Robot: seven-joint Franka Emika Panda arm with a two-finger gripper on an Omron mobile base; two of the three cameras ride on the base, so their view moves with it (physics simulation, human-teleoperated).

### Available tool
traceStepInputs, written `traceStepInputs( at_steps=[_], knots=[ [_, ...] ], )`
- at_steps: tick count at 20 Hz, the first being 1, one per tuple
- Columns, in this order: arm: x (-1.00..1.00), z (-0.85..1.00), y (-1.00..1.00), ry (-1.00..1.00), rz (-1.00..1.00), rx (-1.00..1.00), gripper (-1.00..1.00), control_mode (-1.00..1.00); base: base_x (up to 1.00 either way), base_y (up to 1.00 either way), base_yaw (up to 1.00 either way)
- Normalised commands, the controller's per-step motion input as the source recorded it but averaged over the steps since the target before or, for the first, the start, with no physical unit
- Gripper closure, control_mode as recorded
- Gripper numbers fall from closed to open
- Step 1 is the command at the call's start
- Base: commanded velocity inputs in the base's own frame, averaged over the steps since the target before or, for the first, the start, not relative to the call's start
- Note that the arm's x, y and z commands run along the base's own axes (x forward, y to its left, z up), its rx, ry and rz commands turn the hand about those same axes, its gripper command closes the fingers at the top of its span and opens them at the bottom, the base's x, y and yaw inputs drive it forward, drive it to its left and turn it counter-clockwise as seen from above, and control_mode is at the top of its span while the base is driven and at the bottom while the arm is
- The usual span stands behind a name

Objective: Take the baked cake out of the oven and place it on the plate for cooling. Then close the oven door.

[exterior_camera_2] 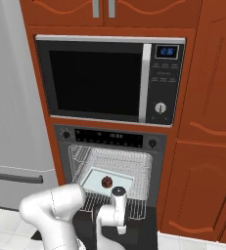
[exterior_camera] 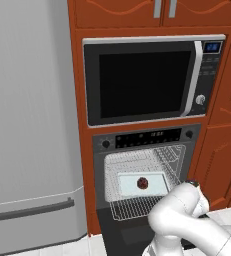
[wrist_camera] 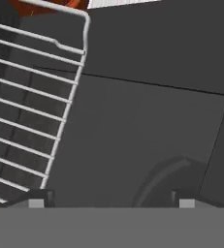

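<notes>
The oven (exterior_camera: 144,170) stands open below the microwave (exterior_camera: 152,80); its door (wrist_camera: 147,140) hangs folded down, dark and flat under the hand; a wire rack (exterior_camera: 132,207) is drawn out over it. The cake (exterior_camera: 142,183), a small reddish-brown lump, sits on a pale tray (exterior_camera: 157,185) on a rack inside the oven; nothing touches it. The gripper (wrist_camera: 112,201) hovers above the door beside the rack's corner; its jaws stand wide apart with nothing between them. A grey fridge (exterior_camera: 32,125) stands left of the oven.
</notes>
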Motion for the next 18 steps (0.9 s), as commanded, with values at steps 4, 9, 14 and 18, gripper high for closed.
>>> traceStepInputs(
  at_steps=[4,9,14,18],
  knots=[
    [-0.11,0.80,0.00,-0.11,0.31,0.00,-1.00,-1.00,0.00,0.00,0.00],
    [-0.07,0.50,0.00,-0.16,0.37,0.00,-1.00,-1.00,0.00,0.00,0.00],
    [-0.12,0.39,0.11,-0.39,0.40,0.00,-1.00,-1.00,0.00,0.00,0.00],
    [-0.12,0.29,0.12,-0.42,0.38,0.00,-1.00,-1.00,0.00,0.00,0.00]
  ],
)
